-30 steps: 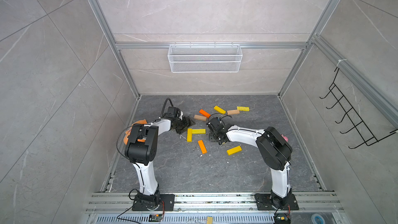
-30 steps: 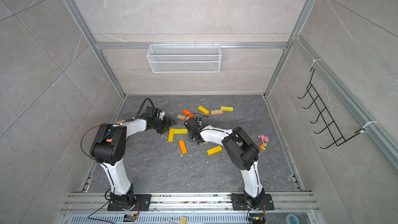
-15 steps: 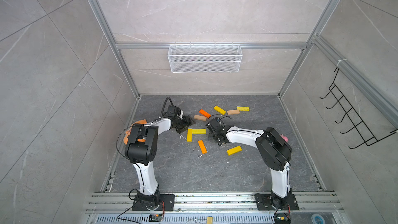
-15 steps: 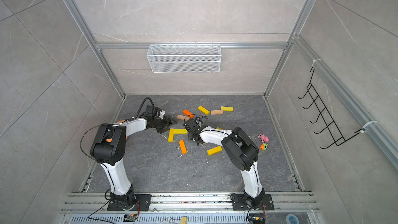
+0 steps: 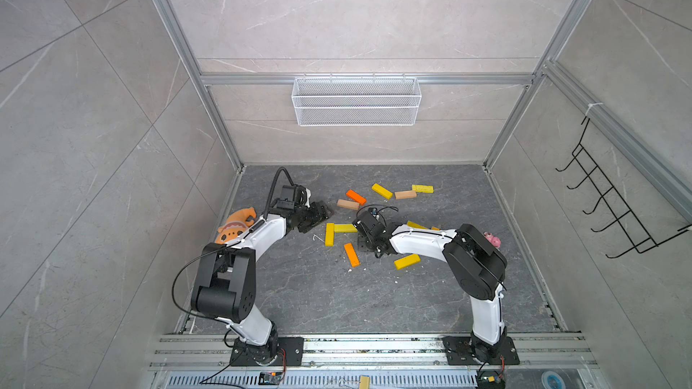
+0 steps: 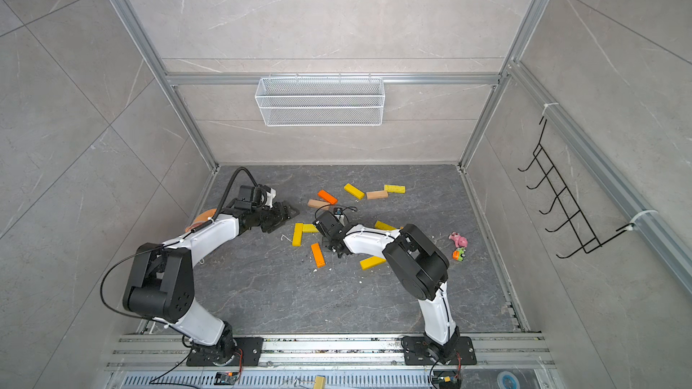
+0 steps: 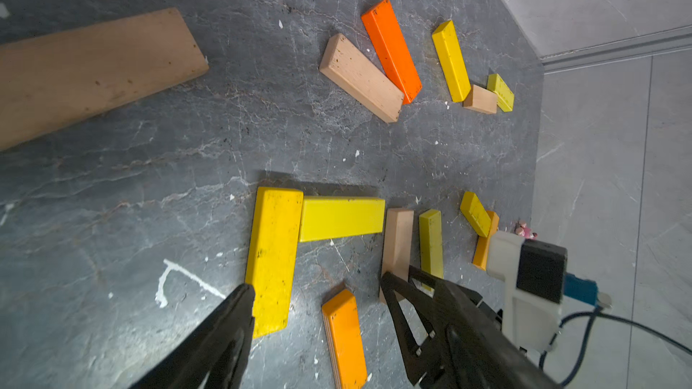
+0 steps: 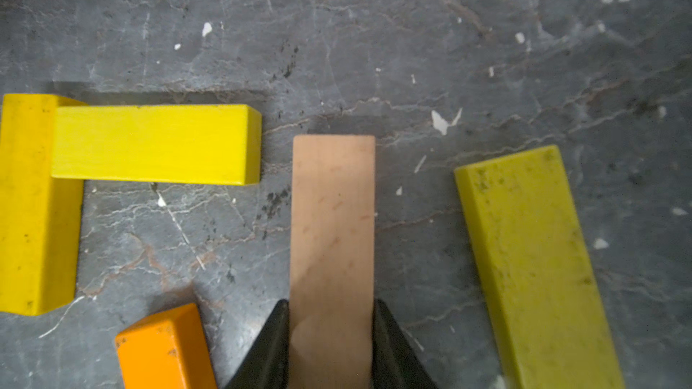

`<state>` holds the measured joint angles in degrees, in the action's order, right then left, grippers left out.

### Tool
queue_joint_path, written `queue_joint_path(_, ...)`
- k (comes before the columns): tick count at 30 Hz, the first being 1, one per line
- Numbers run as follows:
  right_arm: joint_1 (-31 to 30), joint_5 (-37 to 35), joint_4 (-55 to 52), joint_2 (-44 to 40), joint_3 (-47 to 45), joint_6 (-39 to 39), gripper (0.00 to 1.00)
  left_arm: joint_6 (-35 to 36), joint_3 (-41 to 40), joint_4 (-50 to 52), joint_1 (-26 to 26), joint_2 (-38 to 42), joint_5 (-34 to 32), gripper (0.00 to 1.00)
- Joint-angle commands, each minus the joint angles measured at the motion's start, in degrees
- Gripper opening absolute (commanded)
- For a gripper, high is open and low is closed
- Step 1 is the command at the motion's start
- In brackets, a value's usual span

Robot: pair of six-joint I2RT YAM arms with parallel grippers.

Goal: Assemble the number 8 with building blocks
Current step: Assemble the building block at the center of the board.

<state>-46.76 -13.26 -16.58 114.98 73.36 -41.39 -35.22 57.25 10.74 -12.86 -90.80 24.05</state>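
Blocks (image 5: 382,191) lie on the floor (image 5: 318,293), outside the wall-mounted wire basket (image 5: 355,106).

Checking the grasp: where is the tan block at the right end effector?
In the right wrist view the tan block lies gripped in the right end effector, between the yellow block and the olive block.

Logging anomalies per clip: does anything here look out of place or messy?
Yes. An orange plush toy lies by the left arm, and a pink toy and a small green toy lie near the right arm; none are building blocks. White chips litter the floor.
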Motion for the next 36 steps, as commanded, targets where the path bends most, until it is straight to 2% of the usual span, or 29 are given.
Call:
queue_joint_path(1, -0.7, 2.7, -1.5, -0.3, -1.7, -0.3, 0.35, 0.1, -2.3, -0.2, 0.1, 4.4, 0.5, 0.78)
queue_joint_path(13, -0.7, 1.2, -3.7, -0.3, 0.0, 1.8, 0.35, 2.6, -4.5, 3.0, 0.2, 12.5, 3.4, 0.78)
queue_joint_path(36, -0.8, 0.5, -6.4, 3.4, 5.9, 2.3, 0.35, 2.5, -4.9, 2.6, 0.3, 13.5, 4.5, 0.78)
